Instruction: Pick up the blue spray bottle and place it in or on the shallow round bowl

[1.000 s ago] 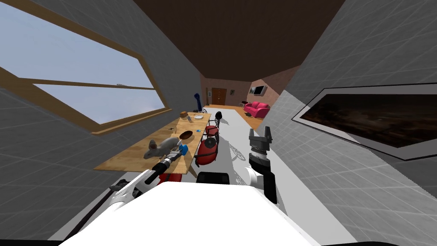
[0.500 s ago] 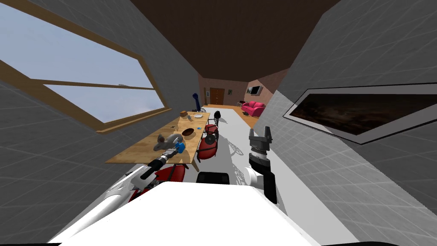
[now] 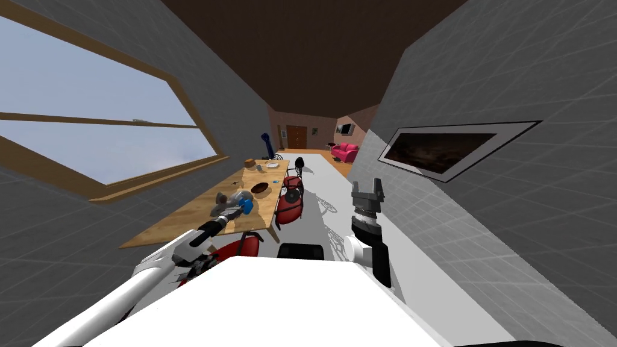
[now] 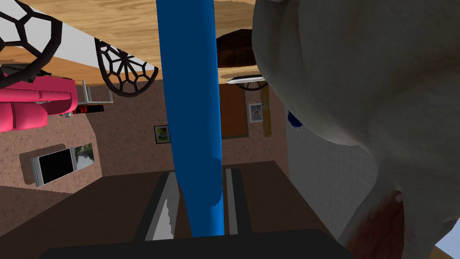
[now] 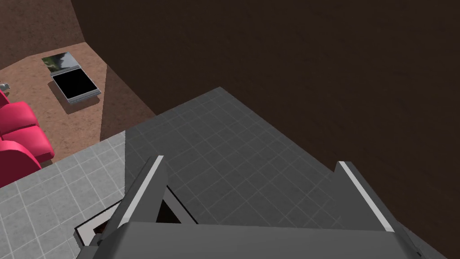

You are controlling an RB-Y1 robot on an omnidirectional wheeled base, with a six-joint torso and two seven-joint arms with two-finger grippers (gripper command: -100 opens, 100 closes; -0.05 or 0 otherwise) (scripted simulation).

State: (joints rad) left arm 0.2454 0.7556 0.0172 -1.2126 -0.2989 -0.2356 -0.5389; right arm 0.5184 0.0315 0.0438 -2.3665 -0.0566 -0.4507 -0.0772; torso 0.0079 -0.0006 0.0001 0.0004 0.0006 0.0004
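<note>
We are at the carry step. The left gripper (image 4: 200, 175) has the bottle (image 4: 192, 103) clamped, its 2 fingers (image 4: 162, 213) pressing the sides of the blue body near one end. The rest of the bottle runs out past the fingertips. In the head view the left gripper (image 3: 240, 209) reaches over the near end of the counter (image 3: 181, 220), with the bottle (image 3: 246, 206) showing as a blue spot at its tip. We cannot tell whether the bottle is clear of the wood or resting on it.

The bowl (image 4: 236, 47), dark brown and shallow, sits on the counter beyond the fingertips, slightly off the bottle's line. The head view puts the bowl (image 3: 260, 188) farther along the counter than the fingers, near but apart. A large grey figure (image 4: 359, 90) lies just beside the fingers, close to the bottle.

The next move, as we judge it, calls for enough height to clear the bowl's rim. Then comes a short push forward that avoids brushing the grey figure. The fingers should part only once the bottle hangs over the bowl.

The right gripper (image 3: 368, 193) is raised off to the side, away from the counter. Its fingers (image 5: 150, 180) are spread wide and hold nothing.
</note>
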